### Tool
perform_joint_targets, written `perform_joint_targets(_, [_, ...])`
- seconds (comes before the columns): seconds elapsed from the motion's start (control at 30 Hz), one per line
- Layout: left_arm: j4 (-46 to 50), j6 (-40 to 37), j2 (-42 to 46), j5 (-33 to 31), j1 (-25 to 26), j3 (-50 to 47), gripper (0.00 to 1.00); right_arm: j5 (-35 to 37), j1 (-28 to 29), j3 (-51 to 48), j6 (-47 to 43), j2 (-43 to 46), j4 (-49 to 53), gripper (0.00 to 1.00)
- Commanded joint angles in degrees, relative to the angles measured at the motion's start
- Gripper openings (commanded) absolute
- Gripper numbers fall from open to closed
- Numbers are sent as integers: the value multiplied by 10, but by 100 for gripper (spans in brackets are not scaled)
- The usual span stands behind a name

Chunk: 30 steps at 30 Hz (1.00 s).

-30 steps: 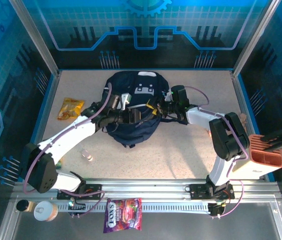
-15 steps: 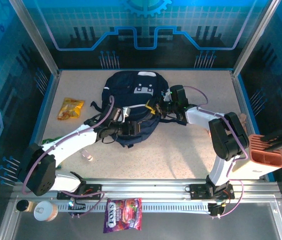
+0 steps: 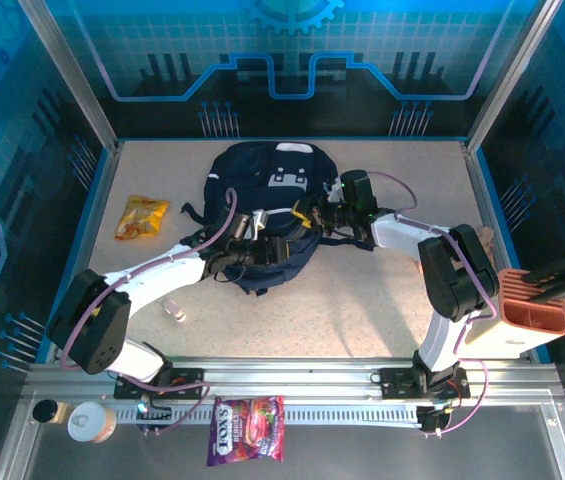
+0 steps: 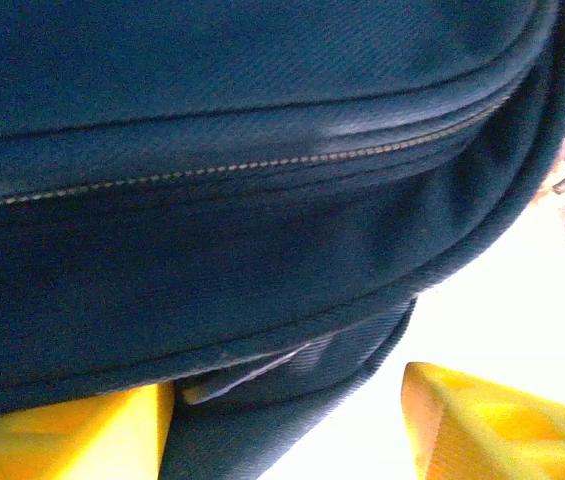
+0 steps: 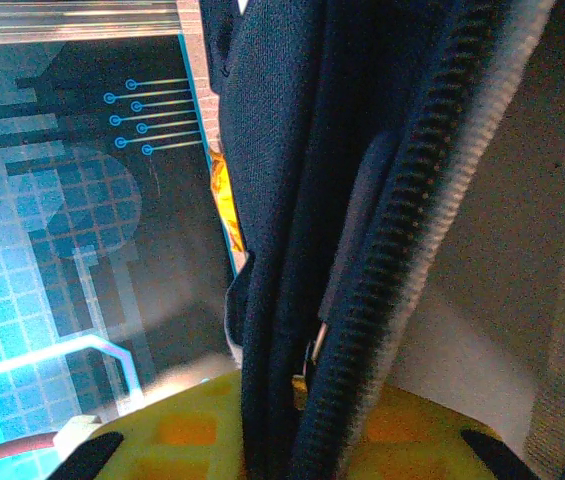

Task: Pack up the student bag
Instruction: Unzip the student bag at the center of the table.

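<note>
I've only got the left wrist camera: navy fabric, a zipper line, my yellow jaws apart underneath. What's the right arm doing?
Observer: The right gripper has its jaws shut on a fold of the backpack, beside a zipper.
Operator: Where on the bag?
Observer: Seen from above, on its right side; the left gripper is at the near-left part.
Operator: Anything loose nearby?
Observer: An orange snack packet lies on the table, left of the bag and apart from it.
</note>
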<state>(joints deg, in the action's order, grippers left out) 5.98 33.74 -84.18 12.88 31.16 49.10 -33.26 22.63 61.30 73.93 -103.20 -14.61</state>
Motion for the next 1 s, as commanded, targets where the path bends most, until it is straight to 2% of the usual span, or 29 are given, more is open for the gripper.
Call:
perform_joint_targets(0.0, [-53, 2, 12, 22, 3, -16, 58, -12, 13, 18, -7, 10, -36, 20])
perform_joint_targets(0.37, [-47, -9, 16, 1, 3, -21, 36, -12, 13, 15, -5, 8, -40, 20])
perform_joint_targets(0.6, [-47, -12, 7, -12, 5, -14, 33, -12, 14, 13, -3, 8, -42, 20])
perform_joint_targets(0.77, [-42, -11, 1, -26, 6, -6, 27, -12, 14, 11, -4, 11, -43, 19])
perform_joint_targets(0.97, [-10, -23, 8, -49, 6, -7, 12, -9, 12, 8, -7, 14, -43, 18])
